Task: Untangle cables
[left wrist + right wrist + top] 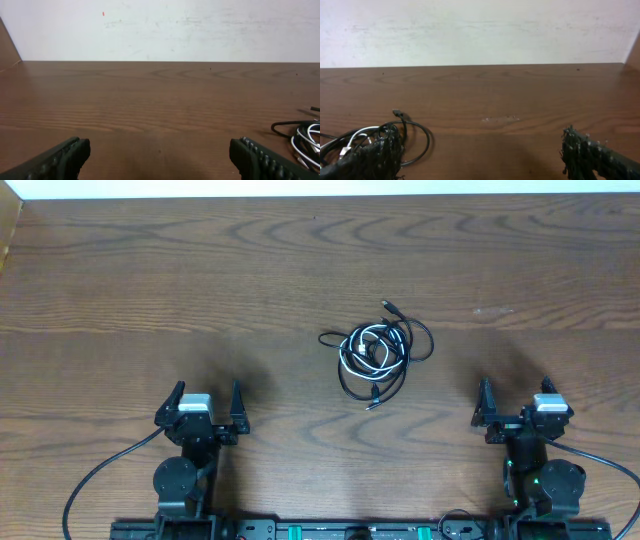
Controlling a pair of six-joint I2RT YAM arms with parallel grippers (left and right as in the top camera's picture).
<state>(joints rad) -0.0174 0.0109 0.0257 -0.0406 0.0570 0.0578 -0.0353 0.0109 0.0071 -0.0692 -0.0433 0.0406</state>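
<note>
Left gripper: my left gripper (208, 388) has its jaws spread wide with nothing between them. In its own wrist view (160, 152) only bare wood shows between the two ribbed fingers (60, 160).
Right gripper: my right gripper (516, 388) is also spread wide and holds nothing. In its wrist view (477, 152) one finger (370, 157) overlaps the heap, yet from overhead the two are well apart.
Cables: the cables (376, 352) lie in one tangled heap on the table (150, 270), farther out than both grippers, between them and a little nearer the right one.
Heap: a white cord (355, 345) is coiled inside black loops. One plug end (388, 307) pokes out on the far side, another (372, 405) on the near side.
Wrist glimpses: the heap shows at the right edge of the left view (305, 137) and at the lower left of the right view (417, 132).
Writing: any marks on the plugs or on my arms are too small to read.
Backdrop: a pale wall (200, 30) with a small red speck (103, 14).
</note>
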